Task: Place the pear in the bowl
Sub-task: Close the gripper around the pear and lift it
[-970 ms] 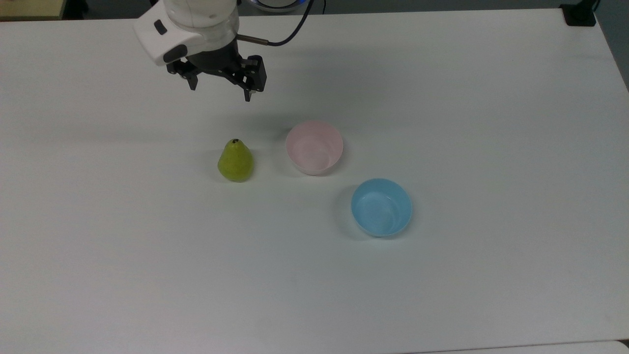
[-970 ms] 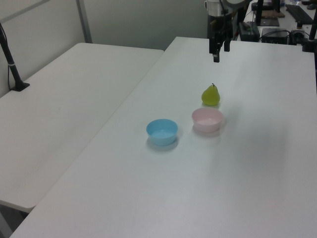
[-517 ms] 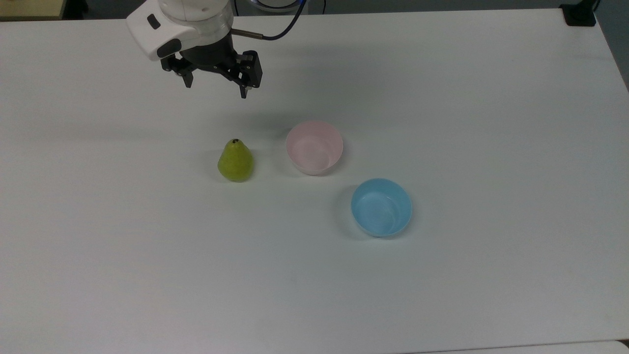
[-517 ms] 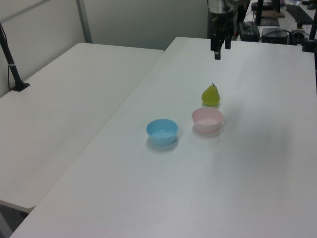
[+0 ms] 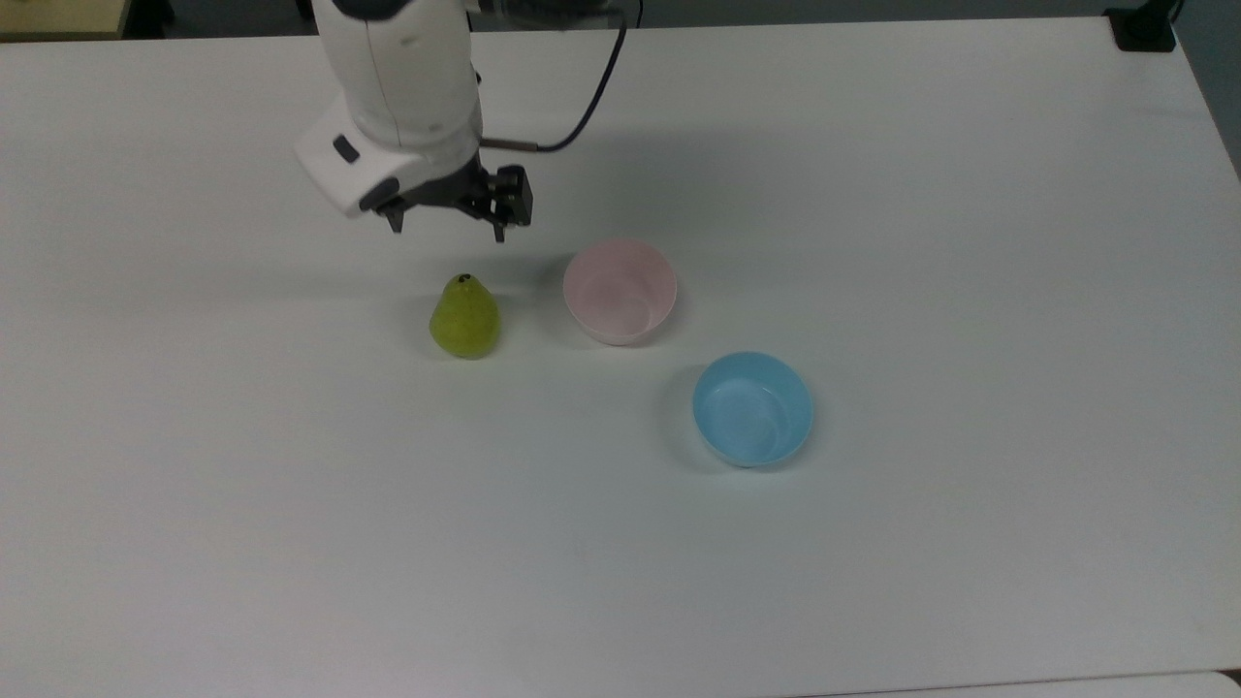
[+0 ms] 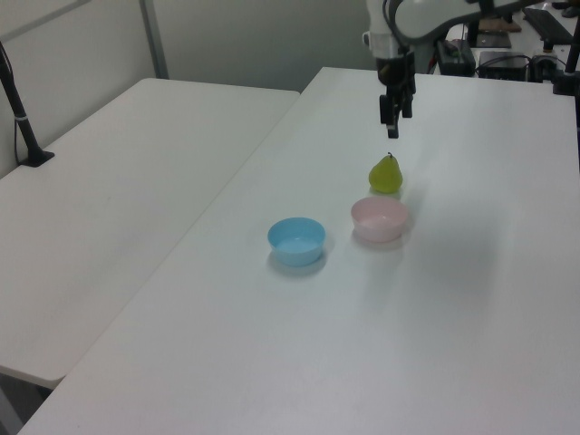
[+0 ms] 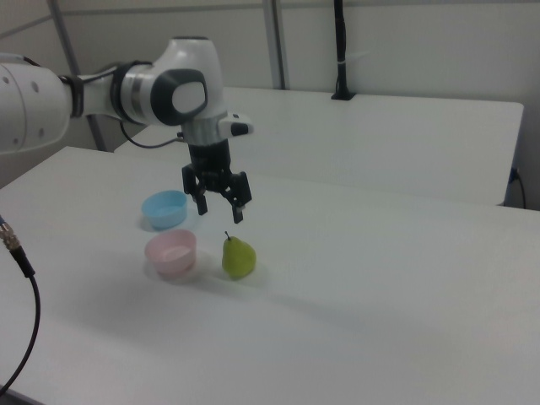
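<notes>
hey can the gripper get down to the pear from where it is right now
Probably yes. The gripper hangs open just above the pear, which stands upright on the table with nothing over it. The pink bowl sits apart to one side, leaving the way down free.

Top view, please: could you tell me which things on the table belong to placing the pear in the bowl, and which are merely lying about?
Part of the job:
pear, upright on the table
pink bowl, empty
gripper, open above the pear

Lying about:
blue bowl, empty
</notes>
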Controlling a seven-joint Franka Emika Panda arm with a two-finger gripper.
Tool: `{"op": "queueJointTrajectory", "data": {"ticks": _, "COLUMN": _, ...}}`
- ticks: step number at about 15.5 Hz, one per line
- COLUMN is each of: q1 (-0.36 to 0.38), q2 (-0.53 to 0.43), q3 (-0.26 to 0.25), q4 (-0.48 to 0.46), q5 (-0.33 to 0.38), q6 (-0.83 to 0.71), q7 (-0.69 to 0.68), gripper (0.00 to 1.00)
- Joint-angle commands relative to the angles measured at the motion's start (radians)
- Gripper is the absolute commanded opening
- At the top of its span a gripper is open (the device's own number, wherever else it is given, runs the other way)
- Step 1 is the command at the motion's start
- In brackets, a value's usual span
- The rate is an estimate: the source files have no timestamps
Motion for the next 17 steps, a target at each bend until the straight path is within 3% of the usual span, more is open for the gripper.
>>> {"op": "queueJointTrajectory", "data": {"ticks": 1, "q1": 0.004, "q2": 0.063, "q3": 0.000, "q4": -0.008, "q5": 0.017, "q6": 0.078, "q7": -0.030, "gripper": 1.00}}
{"op": "queueJointTrajectory", "data": {"ticks": 5, "q1": 0.014, "q2": 0.132, "q3": 0.003, "q4": -0.011, "q5": 0.006, "q6": 0.129, "q7": -0.031, "gripper": 1.00}}
{"op": "queueJointTrajectory", "data": {"ticks": 8, "q1": 0.014, "q2": 0.152, "q3": 0.004, "q4": -0.036, "q5": -0.040, "q6": 0.130, "q7": -0.033, "gripper": 1.00}}
{"op": "queueJointTrajectory", "data": {"ticks": 12, "q1": 0.016, "q2": 0.169, "q3": 0.004, "q4": -0.059, "q5": -0.044, "q6": 0.190, "q7": -0.030, "gripper": 0.99}}
{"op": "queueJointTrajectory", "data": {"ticks": 14, "q1": 0.017, "q2": 0.172, "q3": 0.004, "q4": -0.059, "q5": -0.044, "q6": 0.204, "q7": -0.021, "gripper": 0.86}}
{"op": "queueJointTrajectory", "data": {"ticks": 17, "q1": 0.017, "q2": 0.167, "q3": 0.004, "q4": -0.057, "q5": -0.044, "q6": 0.212, "q7": -0.018, "gripper": 0.46}}
